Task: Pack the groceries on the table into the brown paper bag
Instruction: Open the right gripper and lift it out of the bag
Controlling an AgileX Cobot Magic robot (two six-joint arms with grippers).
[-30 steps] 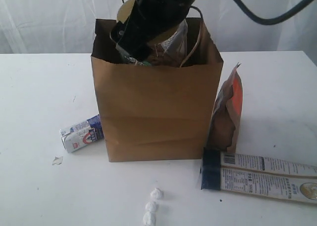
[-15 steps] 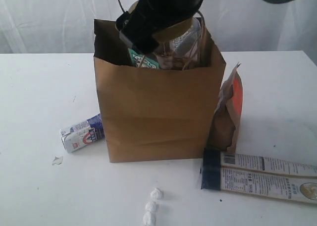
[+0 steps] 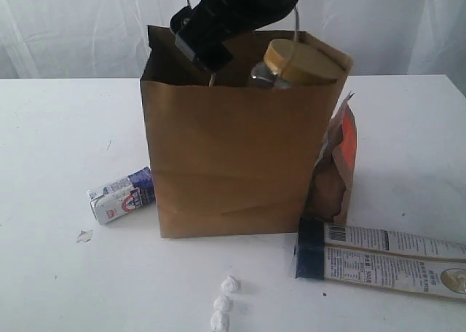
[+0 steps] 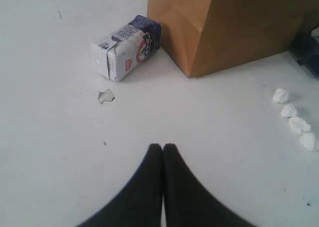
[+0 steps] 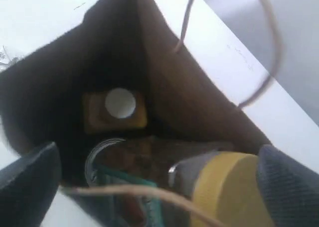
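Well, bag (image 3: 233,157): we see it upright in the middle of the table (image 3: 58,128), mouth open.
Right gripper (image 3: 206,46): just above the bag's mouth, fingers (image 5: 30,182) spread wide, clamping nothing.
Left gripper (image 4: 163,150): low over bare table, tips pressed together, empty.
Jar (image 3: 298,61): inside the bag, tilted, its gold lid poking above the rim on the right.
Bottle (image 5: 120,102): deep in the bag; we make out its white cap and orange-brown body.
Carton (image 3: 121,195): on its side on the table, just left of the bag.
Pouch (image 3: 336,164): standing against the bag's right side.
Packet (image 3: 386,259): flat on the table in front of the pouch, dark end near the bag's corner.
White lumps (image 3: 222,303): a short row in front of the bag.
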